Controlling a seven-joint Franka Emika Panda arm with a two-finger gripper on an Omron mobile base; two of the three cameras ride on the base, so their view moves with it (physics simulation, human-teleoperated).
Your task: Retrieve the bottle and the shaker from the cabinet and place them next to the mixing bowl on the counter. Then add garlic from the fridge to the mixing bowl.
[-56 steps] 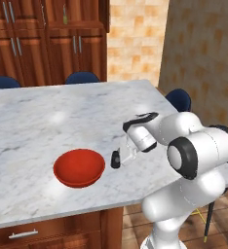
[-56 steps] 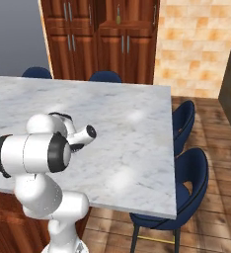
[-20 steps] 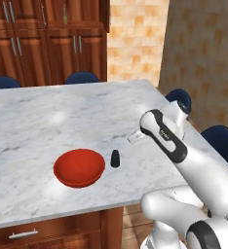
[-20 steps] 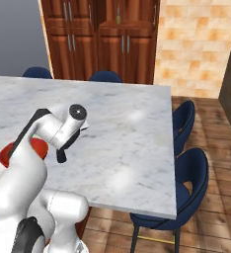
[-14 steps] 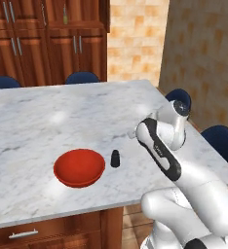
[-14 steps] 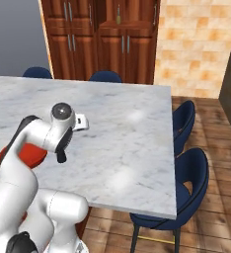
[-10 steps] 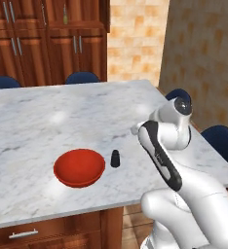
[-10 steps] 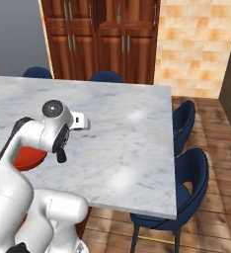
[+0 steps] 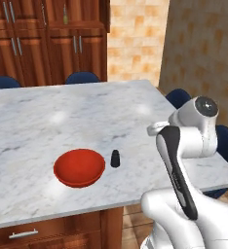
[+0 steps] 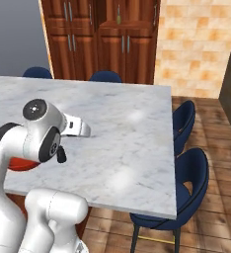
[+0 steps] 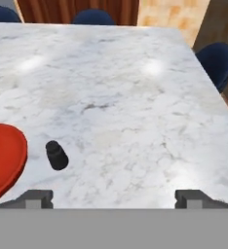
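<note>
The small black shaker (image 9: 115, 158) (image 11: 56, 154) stands upright on the marble counter (image 9: 86, 116), just right of the red mixing bowl (image 9: 79, 168) (image 11: 1, 155) and apart from it. My gripper (image 11: 113, 198) hovers above the counter's near edge, open, with nothing between its fingertips (image 11: 38, 197); the shaker lies ahead to its left. The bottle (image 10: 119, 15) stands in the shelf niche of the cabinet (image 10: 107, 44) behind the counter. A grey fridge (image 10: 14, 34) panel shows left of the cabinet. Garlic is out of view.
Blue chairs line the counter's far side (image 9: 82, 78) and its right side (image 10: 186, 118) (image 10: 191, 173). My folded white arm (image 9: 184, 160) stands at the counter's near right corner. A wooden floor and a tiled wall lie to the right.
The arm has let go of the shaker, drawn back from it and folded upward. The shaker and the bowl have stayed where they were.
</note>
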